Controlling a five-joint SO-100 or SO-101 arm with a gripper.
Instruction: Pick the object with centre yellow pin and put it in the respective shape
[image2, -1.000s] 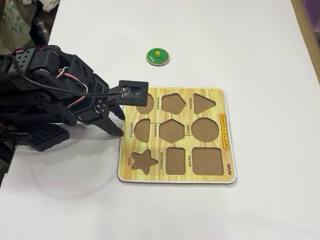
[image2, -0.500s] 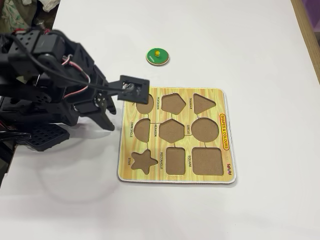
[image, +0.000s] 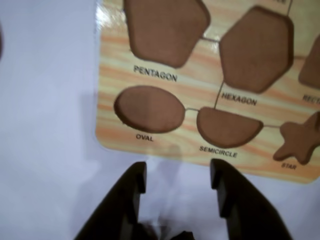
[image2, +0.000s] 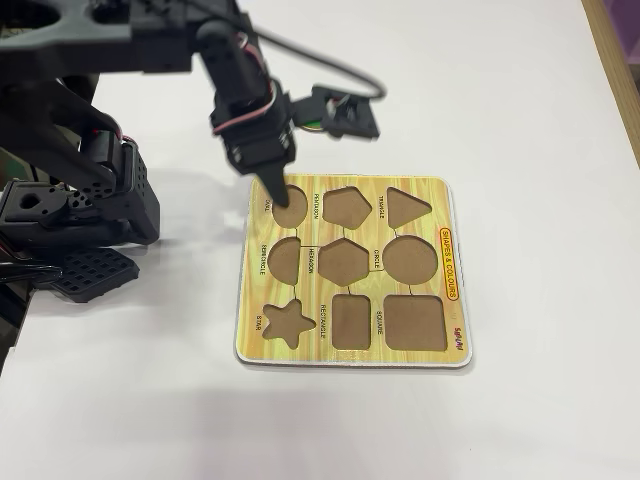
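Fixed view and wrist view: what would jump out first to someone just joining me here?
The yellow shape board with its empty brown cutouts dominates the white table in the fixed view. The black arm reaches in from the left, its open claw hanging empty over the table just off the board's oval and semicircle edge. Only a green sliver of the disc shows behind the wrist camera.

puzzle board (image2: 352, 190): printed wood grain | table (image2: 520, 100): smooth matt white

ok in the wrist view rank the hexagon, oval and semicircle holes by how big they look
1. hexagon hole, largest.
2. oval hole.
3. semicircle hole, smallest.
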